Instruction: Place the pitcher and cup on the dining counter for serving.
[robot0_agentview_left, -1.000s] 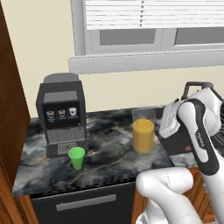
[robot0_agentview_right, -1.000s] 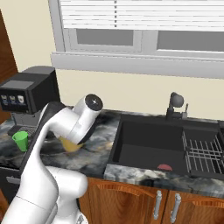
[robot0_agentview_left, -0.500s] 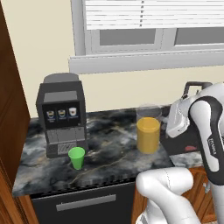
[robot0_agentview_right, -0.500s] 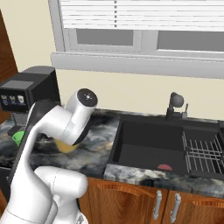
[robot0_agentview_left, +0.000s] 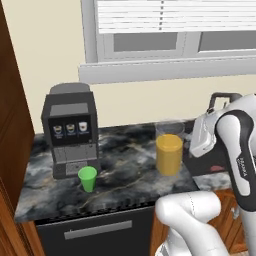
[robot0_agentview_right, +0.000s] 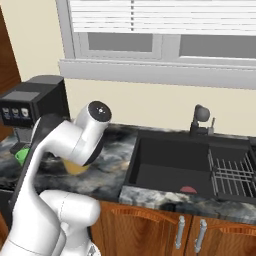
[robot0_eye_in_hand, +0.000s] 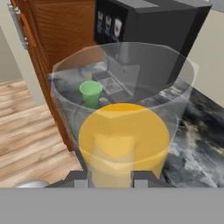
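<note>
The pitcher (robot0_agentview_left: 169, 152), yellow-orange with a clear upper rim, hangs upright over the right part of the marbled counter (robot0_agentview_left: 125, 160). My gripper (robot0_agentview_left: 192, 145) holds it from the right side. In the hand view the pitcher (robot0_eye_in_hand: 124, 140) sits between my two dark fingertips (robot0_eye_in_hand: 81, 178), and the gripper (robot0_eye_in_hand: 112, 178) is shut on it. A slice of the pitcher (robot0_agentview_right: 75, 167) shows under my arm in the right base view. The small green cup (robot0_agentview_left: 88, 178) stands in front of the coffee machine; the cup (robot0_eye_in_hand: 91, 93) also shows through the clear rim. The dining counter is out of view.
A black coffee machine (robot0_agentview_left: 70, 130) stands at the counter's back left, beside a tall wooden cabinet (robot0_agentview_left: 10, 125). To the right are a dark sink (robot0_agentview_right: 175, 165) with a faucet (robot0_agentview_right: 200, 117) and a dish rack (robot0_agentview_right: 232, 172). Wood floor (robot0_eye_in_hand: 30, 144) lies beyond the counter's end.
The gripper has carried the pitcher a little to the right and slightly up, away from the coffee machine. The green cup has stayed in place.
</note>
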